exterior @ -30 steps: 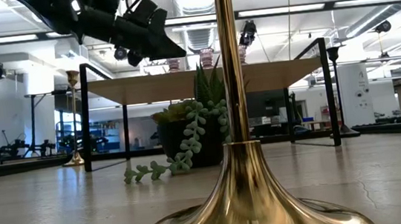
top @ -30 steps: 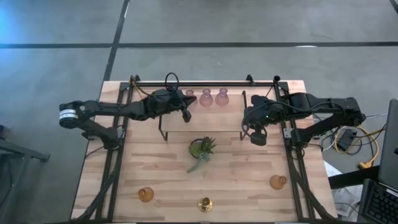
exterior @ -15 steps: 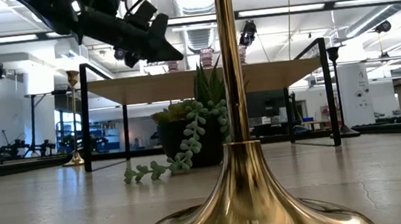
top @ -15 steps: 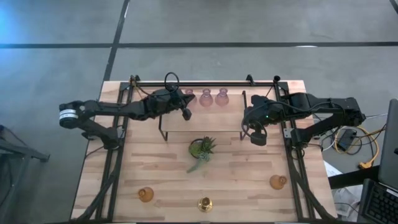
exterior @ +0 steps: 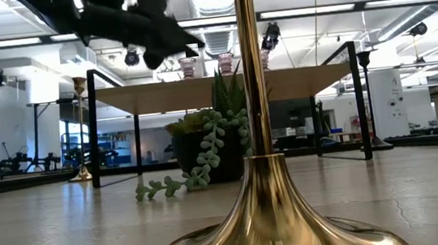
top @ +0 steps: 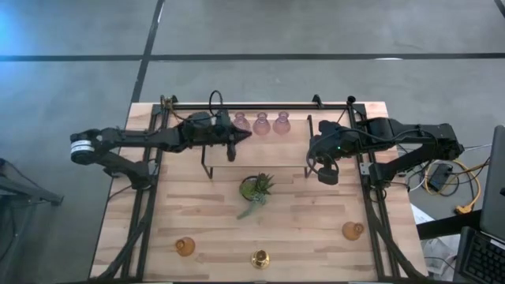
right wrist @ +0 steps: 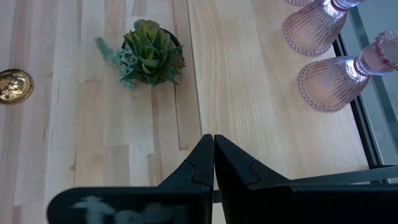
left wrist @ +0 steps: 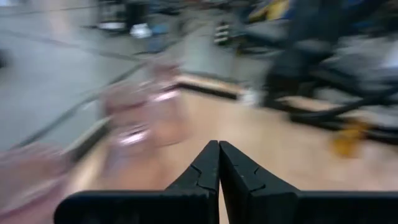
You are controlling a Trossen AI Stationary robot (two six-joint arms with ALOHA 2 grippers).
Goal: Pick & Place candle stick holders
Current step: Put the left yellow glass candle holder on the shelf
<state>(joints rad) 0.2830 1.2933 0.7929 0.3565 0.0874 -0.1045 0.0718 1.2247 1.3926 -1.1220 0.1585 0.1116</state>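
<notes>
Since the earlier frame the left gripper (top: 234, 139) has shifted slightly away from the three pink holders (top: 261, 123); its fingers are pressed together, holding nothing. Nearest the front edge stands a brass holder (top: 259, 257), with amber holders (top: 185, 247) to either side. The potted plant (top: 257, 188) sits mid-table. The right gripper (top: 327, 175) hovers beside the shelf, fingers closed and empty. The pink holders stand in a row on the shelf's far side.

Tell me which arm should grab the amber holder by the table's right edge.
Probably the right: its shut right gripper hangs on the same side as that amber holder. The left gripper, also shut, sits by the pink holders, farther off.
</notes>
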